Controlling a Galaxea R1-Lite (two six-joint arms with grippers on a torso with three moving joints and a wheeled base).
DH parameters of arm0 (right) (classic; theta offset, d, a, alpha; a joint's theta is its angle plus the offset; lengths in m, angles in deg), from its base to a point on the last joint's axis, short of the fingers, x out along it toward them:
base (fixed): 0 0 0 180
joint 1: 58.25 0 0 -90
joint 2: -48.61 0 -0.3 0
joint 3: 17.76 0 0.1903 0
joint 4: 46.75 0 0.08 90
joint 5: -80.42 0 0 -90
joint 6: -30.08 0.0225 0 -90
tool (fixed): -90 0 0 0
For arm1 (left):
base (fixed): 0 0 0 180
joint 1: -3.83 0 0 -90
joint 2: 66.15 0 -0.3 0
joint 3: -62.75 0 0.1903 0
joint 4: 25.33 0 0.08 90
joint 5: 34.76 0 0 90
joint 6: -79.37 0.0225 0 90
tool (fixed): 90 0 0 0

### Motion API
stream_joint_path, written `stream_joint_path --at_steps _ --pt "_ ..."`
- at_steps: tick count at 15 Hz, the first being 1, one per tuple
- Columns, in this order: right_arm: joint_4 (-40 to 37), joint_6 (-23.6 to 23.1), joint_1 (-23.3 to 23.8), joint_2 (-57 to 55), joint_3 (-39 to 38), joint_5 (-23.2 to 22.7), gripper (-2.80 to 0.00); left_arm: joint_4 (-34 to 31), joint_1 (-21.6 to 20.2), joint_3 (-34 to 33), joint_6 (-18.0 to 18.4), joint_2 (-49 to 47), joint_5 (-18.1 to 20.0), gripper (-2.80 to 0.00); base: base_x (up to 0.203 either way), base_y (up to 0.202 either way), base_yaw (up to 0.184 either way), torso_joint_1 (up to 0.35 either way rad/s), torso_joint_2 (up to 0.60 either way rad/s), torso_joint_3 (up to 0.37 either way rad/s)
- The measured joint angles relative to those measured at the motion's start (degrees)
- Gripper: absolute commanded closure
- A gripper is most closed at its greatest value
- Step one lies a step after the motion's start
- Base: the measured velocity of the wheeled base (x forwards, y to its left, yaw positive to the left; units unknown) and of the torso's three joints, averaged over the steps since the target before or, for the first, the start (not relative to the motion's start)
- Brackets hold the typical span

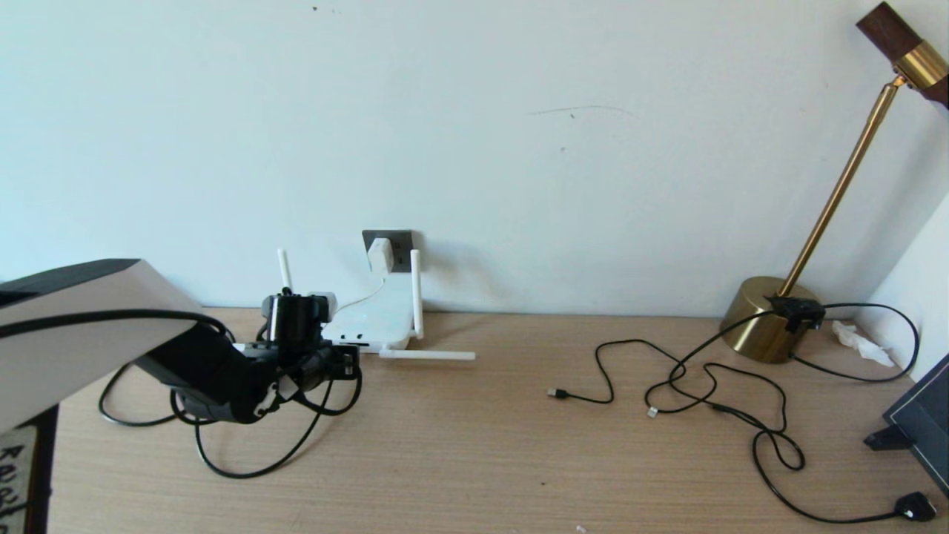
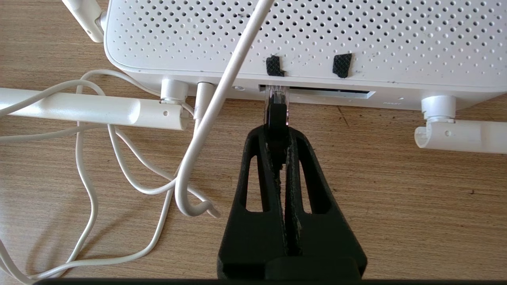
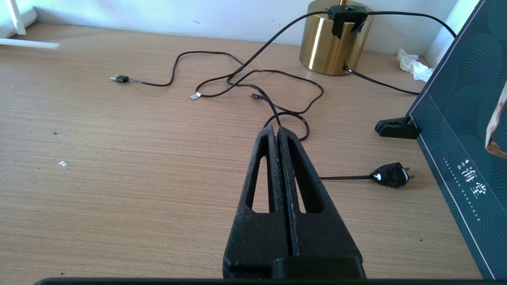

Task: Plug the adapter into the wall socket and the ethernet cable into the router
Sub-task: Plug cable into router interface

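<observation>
The left claw [image 2: 277, 126], at ten o'clock on the bench [image 1: 474, 445], was pinched tight on the ethernet cable [image 2: 276, 118], its clear tip apparently entering the router [image 2: 301, 35] port. Beyond, the adapter [image 1: 379, 256] sat in the wall socket [image 1: 400, 241].

Light wood-grain bench [image 1: 474, 460] carries: flat white router [image 1: 374, 320] at 10 o'clock, brass lamp base [image 1: 760, 319] at 2 o'clock, thin black cables [image 1: 712, 386] at 3 o'clock.
</observation>
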Motion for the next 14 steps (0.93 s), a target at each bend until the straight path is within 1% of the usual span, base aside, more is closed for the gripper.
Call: stream_joint_path --at_steps 14 --pt "0.02 0.00 0.00 0.00 0.00 0.00 0.00 0.24 0.02 -0.20 0.00 0.26 0.03 0.00 0.000 0.000 0.000 0.000 0.00 0.000"
